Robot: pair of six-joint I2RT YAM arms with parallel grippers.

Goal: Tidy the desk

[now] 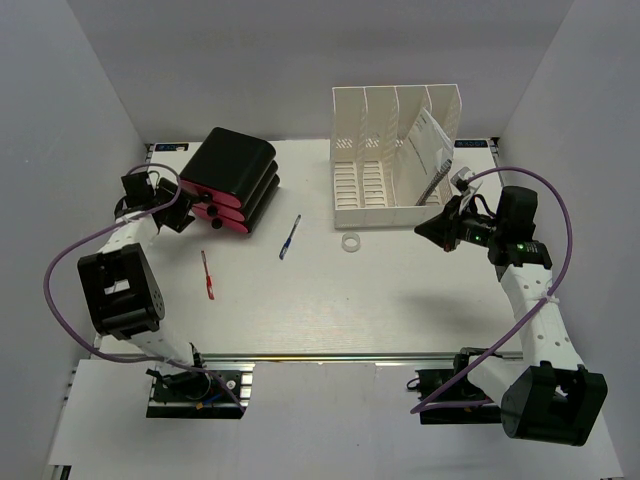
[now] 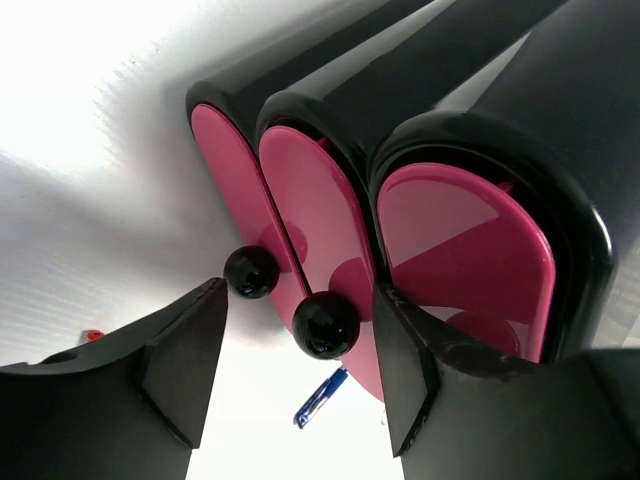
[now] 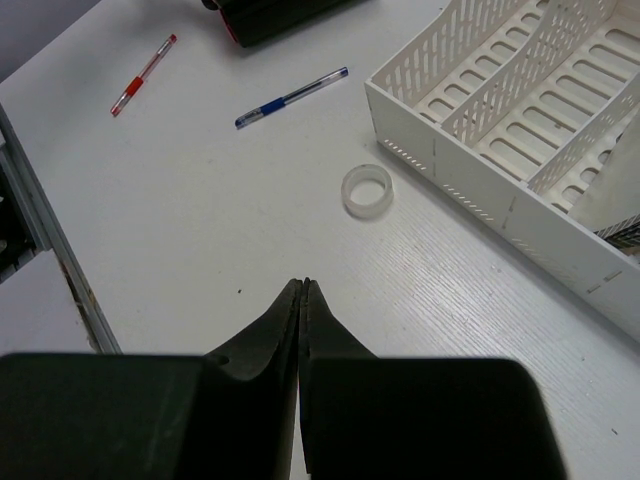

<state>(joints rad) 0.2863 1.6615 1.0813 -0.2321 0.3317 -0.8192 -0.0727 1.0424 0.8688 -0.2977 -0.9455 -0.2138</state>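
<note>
White rectangular tabletop (image 1: pixel 400 300), flat, with grey walls around it and a silver metal rail (image 1: pixel 340 357) along its 6 o'clock edge, carries every item noted below.

At 10 o'clock stands a glossy black plastic drawer unit with three pink drawer fronts (image 1: pixel 232 180), set at an angle to the tabletop edges. The left fingers (image 2: pixel 410 360) are at its front, spread apart and grasping nothing. In the left wrist view a round black knob (image 2: pixel 325 325) sits between them with a gap on each side. A second round black knob (image 2: pixel 250 271) sits just beside it.

A red pen (image 1: pixel 208 275) lies flat at 8 o'clock, well apart from the drawer unit. A blue pen (image 1: pixel 290 237) lies flat near the centre, on the 10 o'clock side, between the drawer unit and the rack.

A clear plastic tape ring (image 1: pixel 351 242) lies flat just beside the front wall of a white slotted plastic file rack (image 1: pixel 395 160), which occupies 1 o'clock. White printed paper (image 1: pixel 428 140) leans in the rack's third compartment from the left.

At 3 o'clock, near the rack's front right corner, the right fingers (image 3: pixel 303 295) are clenched together on nothing. They point toward the tape ring and are apart from it.
</note>
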